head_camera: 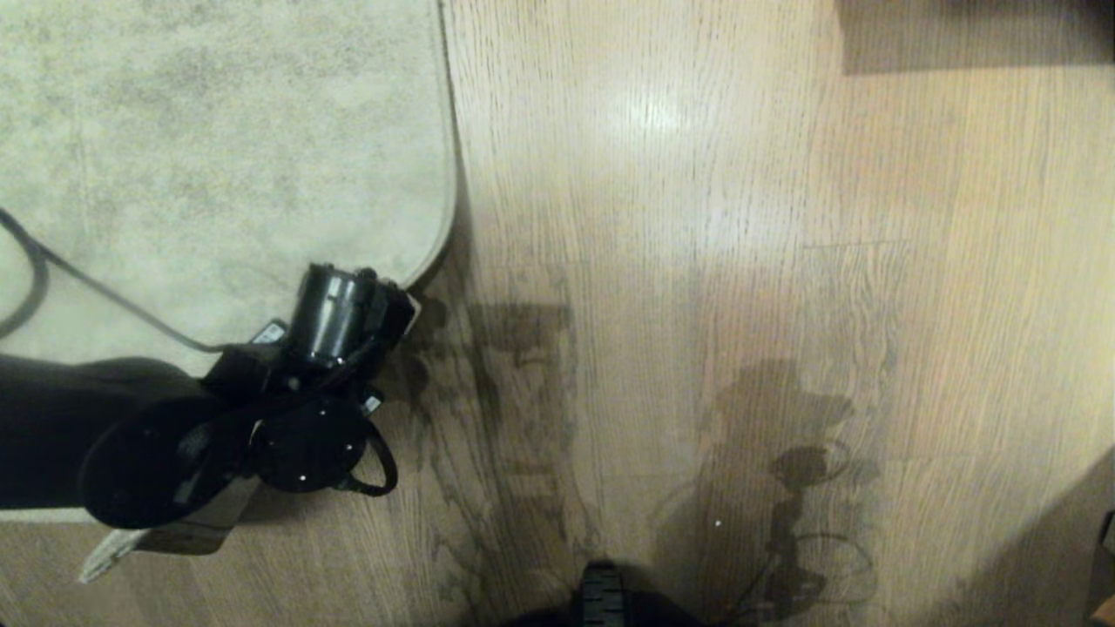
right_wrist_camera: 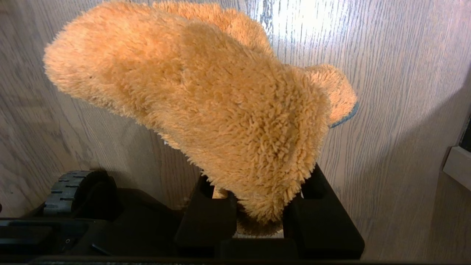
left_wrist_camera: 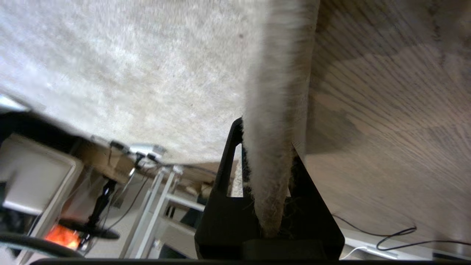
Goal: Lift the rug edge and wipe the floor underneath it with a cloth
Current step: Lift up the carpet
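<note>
I see the rug (head_camera: pixel 218 131) lying on the floor (head_camera: pixel 740 218) to my left, bare planks to its right. My left pincer (left_wrist_camera: pixel 270 191) sits at the rug edge (left_wrist_camera: pixel 276 110), at the near corner. The cloth (right_wrist_camera: pixel 206 99) hangs in my right pincer (right_wrist_camera: pixel 257 221), above the floor.

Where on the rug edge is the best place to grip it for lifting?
Grip the rounded corner of the rug edge, coming in from the bare floor side. The thin border there slips between the fingers, as the left gripper shows, shut on it.

Bare floor (head_camera: pixel 697 218) beside the rug edge (head_camera: pixel 449 174) — open passage.
</note>
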